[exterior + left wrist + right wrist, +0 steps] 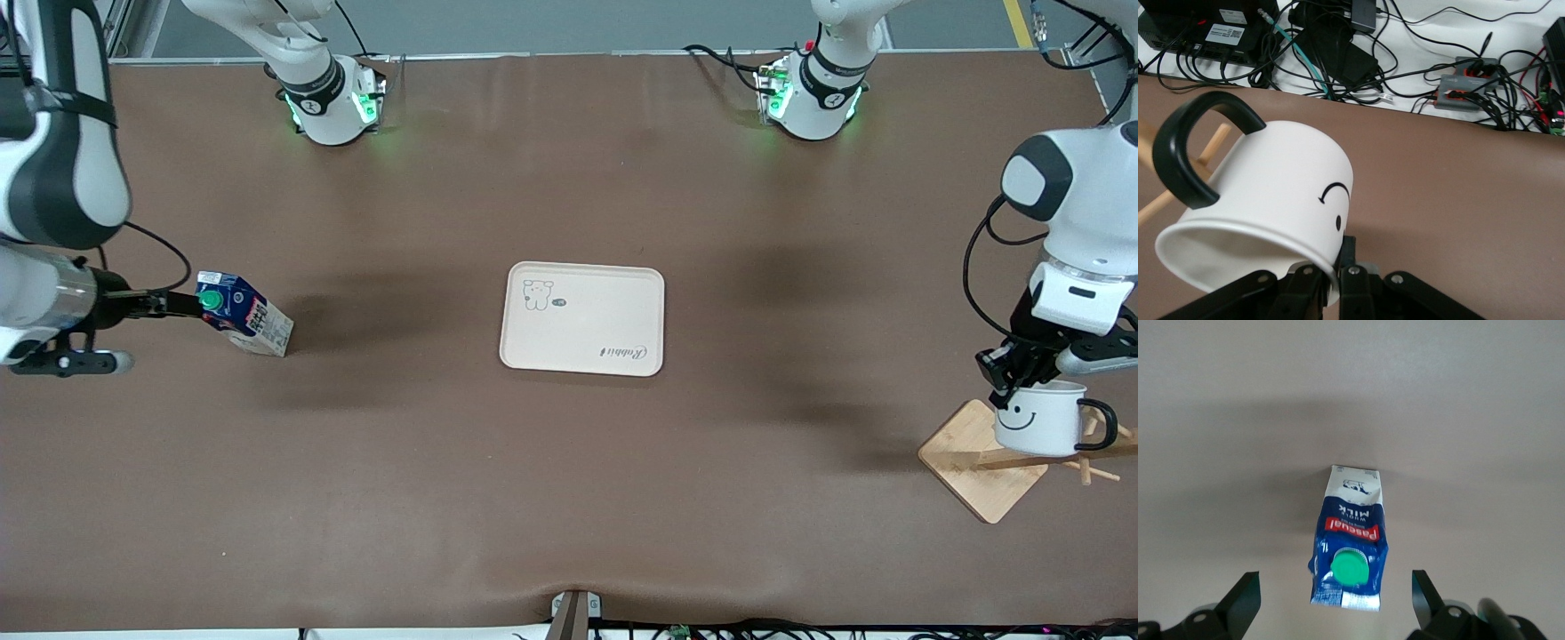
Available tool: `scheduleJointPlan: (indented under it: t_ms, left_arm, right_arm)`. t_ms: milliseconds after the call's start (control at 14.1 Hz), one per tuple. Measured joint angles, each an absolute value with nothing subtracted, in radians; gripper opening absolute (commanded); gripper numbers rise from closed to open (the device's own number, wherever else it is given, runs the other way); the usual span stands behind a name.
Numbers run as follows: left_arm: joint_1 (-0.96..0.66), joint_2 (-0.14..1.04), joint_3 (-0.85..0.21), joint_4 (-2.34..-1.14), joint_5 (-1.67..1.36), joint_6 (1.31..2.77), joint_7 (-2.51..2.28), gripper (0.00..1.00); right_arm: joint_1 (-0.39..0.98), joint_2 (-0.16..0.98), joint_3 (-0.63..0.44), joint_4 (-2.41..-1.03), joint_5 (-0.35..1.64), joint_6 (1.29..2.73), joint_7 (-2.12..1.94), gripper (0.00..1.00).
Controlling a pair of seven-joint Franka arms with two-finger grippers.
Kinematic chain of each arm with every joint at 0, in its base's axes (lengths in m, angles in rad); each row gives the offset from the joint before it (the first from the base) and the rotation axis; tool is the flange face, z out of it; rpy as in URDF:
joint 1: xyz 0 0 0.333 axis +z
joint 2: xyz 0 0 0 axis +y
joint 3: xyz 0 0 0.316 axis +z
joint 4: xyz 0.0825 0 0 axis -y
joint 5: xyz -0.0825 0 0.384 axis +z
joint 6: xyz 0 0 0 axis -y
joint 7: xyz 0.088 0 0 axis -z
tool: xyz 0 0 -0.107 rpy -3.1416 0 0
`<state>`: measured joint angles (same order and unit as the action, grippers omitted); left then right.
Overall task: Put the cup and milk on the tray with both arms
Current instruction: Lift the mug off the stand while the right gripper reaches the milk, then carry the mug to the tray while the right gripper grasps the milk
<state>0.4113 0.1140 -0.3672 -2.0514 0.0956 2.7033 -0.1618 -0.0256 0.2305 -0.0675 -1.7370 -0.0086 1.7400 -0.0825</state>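
The right claw [182, 305] sits at the right arm's end of the brown surface [569, 498], its fingers [1245, 603] spread wide on either side of the small dark-blue gable-top milk carton with a green round cap [244, 316], not touching it; the carton stands on the surface. The flat cream-beige rectangular tray with a bear drawing [582, 318] lies at mid-surface, bare. At the left arm's end, the left claw [1013, 378] is clenched on the rim of the small white smiley-face mug with a black loop handle [1040, 418], over the square wooden rack base [982, 467].
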Motion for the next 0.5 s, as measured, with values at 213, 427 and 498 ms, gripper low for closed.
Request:
scheduleJointPlan:
  t_ms: [213, 427, 498]
  left_arm:
    - [0.410, 0.082, -0.424, -2.009, 0.092, 2.566, -0.216, 0.00]
    - [0.407, 0.085, -0.516, -1.968, 0.091, 2.462, -0.387, 0.00]
    - [0.405, 0.093, -0.551, -1.961, 0.091, 2.446, -0.442, 0.00]
  right_arm:
    - [-0.041, 0.189, -0.071, -1.866, -0.009, 1.823, -0.079, 1.00]
    - [-0.044, 0.177, -0.073, -1.929, -0.008, 1.870, -0.044, 1.00]
    - [-0.044, 0.176, -0.071, -1.953, -0.006, 1.880, -0.021, 1.00]
